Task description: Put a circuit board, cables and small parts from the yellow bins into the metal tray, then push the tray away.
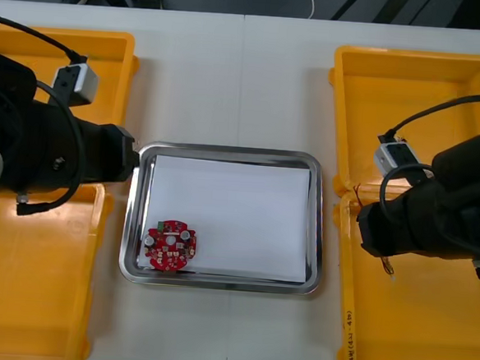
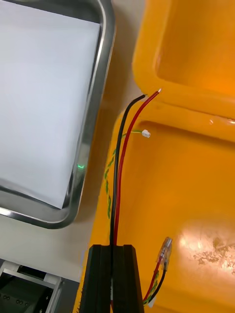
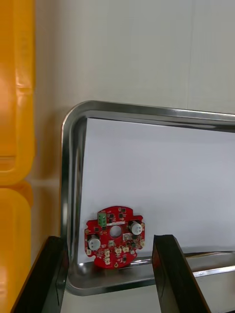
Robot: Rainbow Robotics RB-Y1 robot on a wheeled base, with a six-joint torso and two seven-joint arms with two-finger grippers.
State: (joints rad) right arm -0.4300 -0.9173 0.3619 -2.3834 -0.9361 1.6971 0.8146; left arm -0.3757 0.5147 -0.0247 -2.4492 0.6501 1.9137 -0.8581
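The right gripper [image 2: 111, 250] is held over the near right yellow bin [image 1: 426, 349], its fingers closed tight on a black-and-red cable pair [image 2: 120, 161]. The two wires are pinched side by side and run straight out from the fingertips, their bare ends reaching the rim between the two right bins. A thin yellow-green twisted wire [image 2: 106, 186] lies along the held pair; whether it is gripped too cannot be told. A cable with a clear connector [image 2: 164, 252] lies just beside the fingers.

The metal tray [image 1: 317, 227] lies to the robot's left of this gripper, across the bin wall and a strip of table [image 1: 331, 260]. The held pair's long axis runs roughly parallel to the tray's nearer side rim, so a lift and a sideways carry are judged to be called for, with the free ends kept clear of the wall.

The red circuit board [image 1: 169, 246] is seen on the white lining in the tray's near left corner. The left gripper [image 3: 107, 239] is set at the tray's left rim, fingers wide apart and holding nothing.
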